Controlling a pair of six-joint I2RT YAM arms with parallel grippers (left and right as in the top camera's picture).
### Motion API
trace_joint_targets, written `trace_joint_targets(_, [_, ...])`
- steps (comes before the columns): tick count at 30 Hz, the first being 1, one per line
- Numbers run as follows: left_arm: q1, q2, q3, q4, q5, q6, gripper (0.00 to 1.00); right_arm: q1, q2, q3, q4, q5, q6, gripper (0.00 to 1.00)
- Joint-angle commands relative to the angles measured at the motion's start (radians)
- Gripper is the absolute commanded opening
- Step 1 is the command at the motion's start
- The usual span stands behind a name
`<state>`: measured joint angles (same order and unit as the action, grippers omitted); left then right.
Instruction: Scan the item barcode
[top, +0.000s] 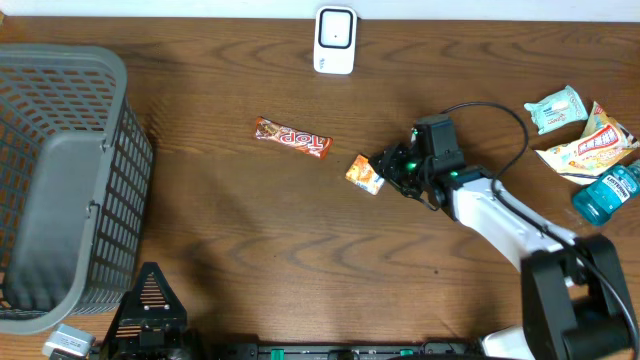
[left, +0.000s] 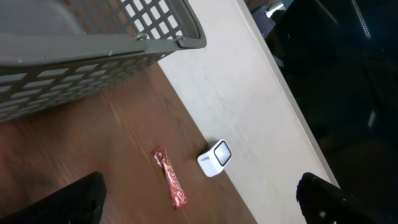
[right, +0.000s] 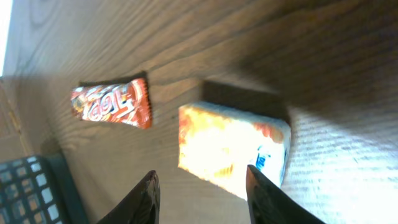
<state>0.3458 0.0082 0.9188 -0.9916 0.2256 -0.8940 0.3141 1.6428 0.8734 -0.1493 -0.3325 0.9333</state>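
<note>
Item: a small orange-and-yellow foil snack packet (top: 365, 174) lies flat on the brown wooden table (top: 250, 250), near its middle, and is not lifted.
Right gripper: the right gripper (top: 390, 164) is just beside the packet on its right. Its black fingers (right: 140, 199) are partly spread and pinch nothing.
Key relation: in the right wrist view the packet (right: 233, 149) lies directly ahead of the fingertips. Its longer side runs roughly across the gap between them, and one end is overlapped by the right-hand finger.
Judgement: the right arm is much the nearer. It probably needs a wider spread or a turn of the wrist before it can close cleanly.
Scanner: the white boxy barcode scanner (top: 334, 41) stands at the far table edge, well apart from the packet.
Left of the packet: a red-orange wrapped candy bar (top: 291, 138).
Left gripper: the left gripper (left: 199, 190) is spread wide and empty, by the grey plastic mesh basket (top: 130, 150).
</note>
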Motion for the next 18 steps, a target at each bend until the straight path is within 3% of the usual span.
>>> trace_joint_targets(1, [-0.004, -0.005, 0.002, 0.001, -0.010, 0.002, 0.98, -0.003, -0.036, -0.002, -0.045, 0.074, -0.037, 0.41])
trace_joint_targets(7, [-0.004, -0.005, 0.002, 0.001, -0.010, 0.002, 0.98, 0.026, 0.006, -0.003, -0.096, 0.223, -0.037, 0.43])
trace_joint_targets(18, [-0.004, -0.005, 0.002, 0.001, -0.010, 0.002, 0.98, 0.055, 0.169, -0.003, 0.051, 0.196, -0.036, 0.46])
